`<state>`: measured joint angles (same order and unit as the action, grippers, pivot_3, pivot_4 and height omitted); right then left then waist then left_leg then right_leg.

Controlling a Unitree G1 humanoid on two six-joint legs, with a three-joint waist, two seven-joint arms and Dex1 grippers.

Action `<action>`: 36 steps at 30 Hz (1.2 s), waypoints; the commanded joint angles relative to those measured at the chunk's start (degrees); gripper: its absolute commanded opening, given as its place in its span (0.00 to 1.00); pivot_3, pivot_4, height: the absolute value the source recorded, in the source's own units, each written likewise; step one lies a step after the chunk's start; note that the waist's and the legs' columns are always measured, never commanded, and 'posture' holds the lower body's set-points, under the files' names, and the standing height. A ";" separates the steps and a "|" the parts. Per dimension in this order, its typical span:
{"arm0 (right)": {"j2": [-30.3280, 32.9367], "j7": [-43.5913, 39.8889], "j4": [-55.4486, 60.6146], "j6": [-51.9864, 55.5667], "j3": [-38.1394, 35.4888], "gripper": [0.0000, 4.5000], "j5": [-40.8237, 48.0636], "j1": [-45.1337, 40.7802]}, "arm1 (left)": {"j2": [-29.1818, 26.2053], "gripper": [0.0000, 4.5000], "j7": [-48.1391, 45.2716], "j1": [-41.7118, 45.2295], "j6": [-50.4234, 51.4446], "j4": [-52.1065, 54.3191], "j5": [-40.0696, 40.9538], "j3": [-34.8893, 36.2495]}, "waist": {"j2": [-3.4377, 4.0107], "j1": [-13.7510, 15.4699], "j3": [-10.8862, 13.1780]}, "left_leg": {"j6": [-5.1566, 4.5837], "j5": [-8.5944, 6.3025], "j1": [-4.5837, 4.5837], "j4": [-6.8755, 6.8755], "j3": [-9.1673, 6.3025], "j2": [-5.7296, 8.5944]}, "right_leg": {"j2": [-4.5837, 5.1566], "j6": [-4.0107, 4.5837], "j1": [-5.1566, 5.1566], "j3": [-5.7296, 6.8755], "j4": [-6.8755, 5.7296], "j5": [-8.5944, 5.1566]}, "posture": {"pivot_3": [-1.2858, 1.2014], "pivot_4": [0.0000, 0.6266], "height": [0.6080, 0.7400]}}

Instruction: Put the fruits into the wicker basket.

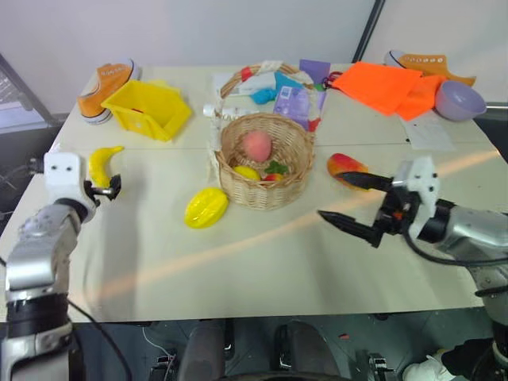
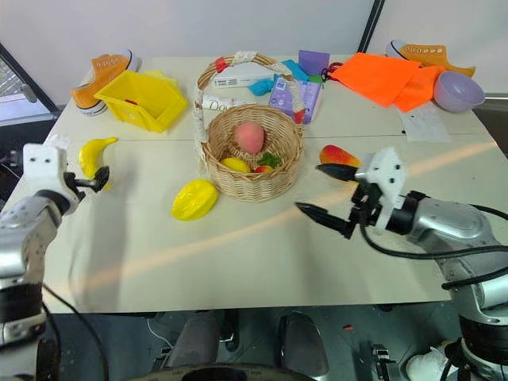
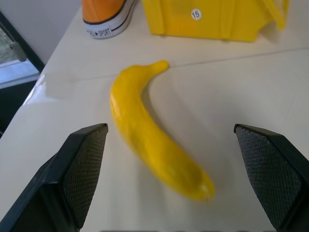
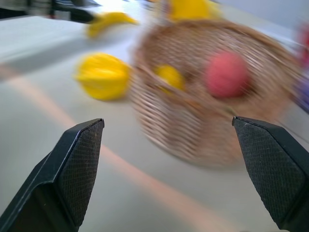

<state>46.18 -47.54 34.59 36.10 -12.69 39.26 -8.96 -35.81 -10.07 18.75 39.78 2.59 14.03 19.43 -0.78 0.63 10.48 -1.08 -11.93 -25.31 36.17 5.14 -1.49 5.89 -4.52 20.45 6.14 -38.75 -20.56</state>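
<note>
A: Start at the left. What is there?

B: The left gripper [image 3: 183,179] stands wide open over the table [image 1: 238,270], holding nothing. The banana [image 1: 101,163] lies just ahead of it, long axis running away from the robot, stem end toward the yellow bin [image 1: 149,108].

A: Any writing?

B: A round sticker on the bin reads "15", and the orange sneaker [image 1: 105,86] beside it shows "SPORT" on its sole edge.

A: And the middle?

B: The ridged yellow fruit [image 1: 206,208] lies just left of the wicker basket [image 1: 295,181], long axis slanting toward it. Inside the basket sit a pink peach [image 1: 256,145], a small yellow fruit [image 1: 247,172] and something red and green.

A: On the right?

B: One mango [image 1: 344,166] lies just right of the basket, lengthwise across the table. The right gripper [image 1: 353,202] hovers near it, fully spread and empty. So three fruits remain outside.
</note>
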 commanded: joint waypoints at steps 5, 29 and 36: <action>-2.59 3.96 7.29 1.89 6.80 0.99 2.85 -6.79 | 1.33 1.00 7.43 9.75 4.58 -8.77 -4.99 -1.16 | -0.22 0.04 0.11 | 0.03 0.03 -0.01 0.03 -0.01 0.00 | -0.02 -0.03 0.00 0.05 -0.02 0.01 | 0.52 0.24 0.81; -4.10 7.67 9.56 1.34 9.88 1.00 2.04 -4.82 | 3.83 0.26 11.67 16.64 -2.48 -20.91 -3.06 5.73 | -0.65 -0.13 0.15 | 0.48 0.33 0.00 0.08 -0.03 0.01 | -0.01 -0.08 0.03 0.15 -0.22 0.05 | 0.52 0.24 0.81; -0.56 5.05 4.98 -0.78 4.15 1.00 0.30 -2.63 | -3.02 0.26 -22.68 -3.11 -8.42 5.08 16.07 10.29 | -0.65 -0.29 0.18 | 0.55 0.34 -0.01 0.08 -0.03 -0.01 | 0.04 -0.05 0.01 0.15 -0.17 0.06 | 0.52 0.24 0.81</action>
<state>44.71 -41.69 39.78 36.87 -5.88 39.95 -11.55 -37.36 -25.40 17.09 31.65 1.62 25.26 28.43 -1.44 0.34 10.65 -0.52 -11.59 -25.31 36.25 5.12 -1.50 5.95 -4.55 20.44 6.28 -38.91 -20.49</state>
